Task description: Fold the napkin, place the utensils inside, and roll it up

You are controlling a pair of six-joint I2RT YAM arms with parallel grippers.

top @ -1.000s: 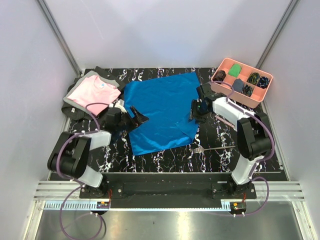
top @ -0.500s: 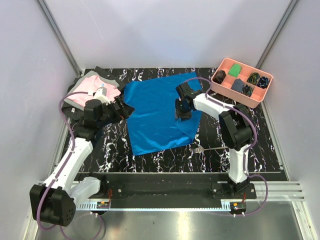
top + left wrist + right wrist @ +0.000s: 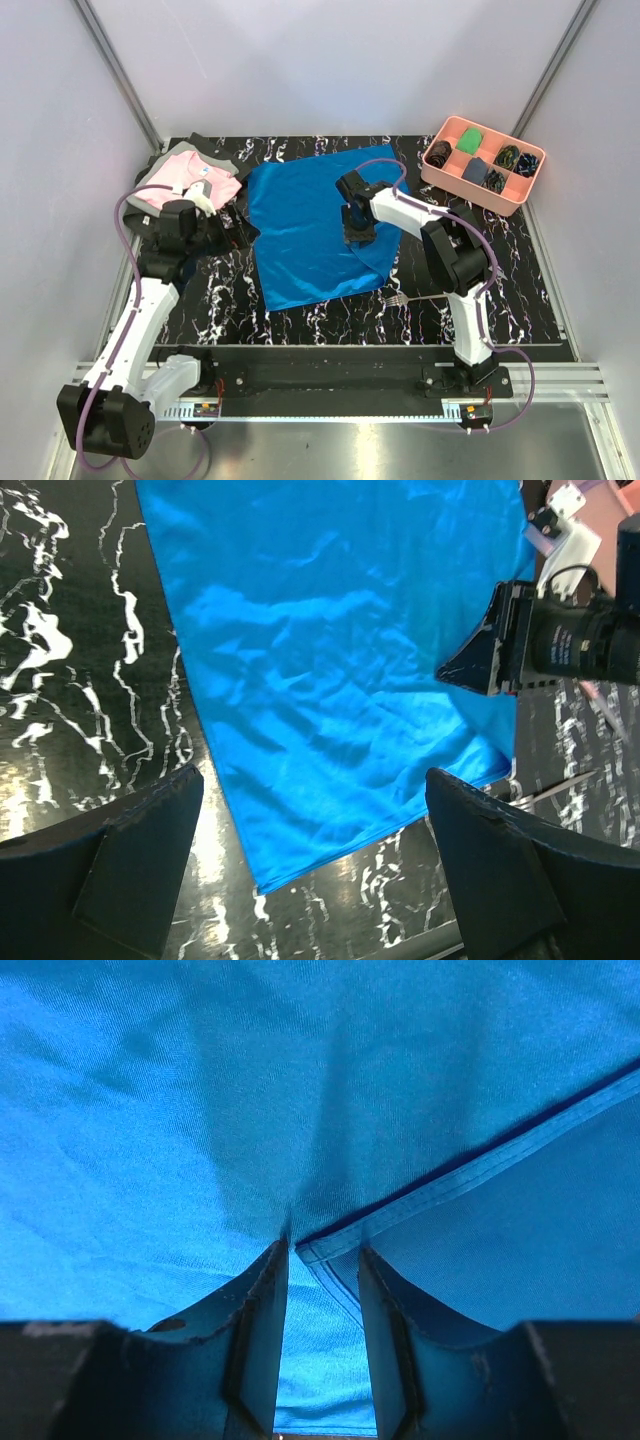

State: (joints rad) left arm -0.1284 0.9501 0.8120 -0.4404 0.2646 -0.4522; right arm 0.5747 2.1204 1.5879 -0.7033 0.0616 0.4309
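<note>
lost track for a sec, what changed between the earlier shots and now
The right gripper moved slightly left over the napkin's right part. Its fingers are now close together at a hemmed corner, and whether it grips is unclear. The left gripper drew back left off the napkin's left edge and is open. The napkin's outline, the fork and the pink tray stayed put.

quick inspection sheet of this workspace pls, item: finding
surface: black marbled table, flat
job's things: napkin spread out, right corner folded inward; fork on the table by its near-right edge
clutter: folded pink shirt far left; pink tray of cloth bundles far right
end effectors: left end effector open, beside the napkin's left edge; right end effector closing on the hemmed corner
cables: purple cables loop along both arms
surroundings: pale walls; nothing else seen
</note>
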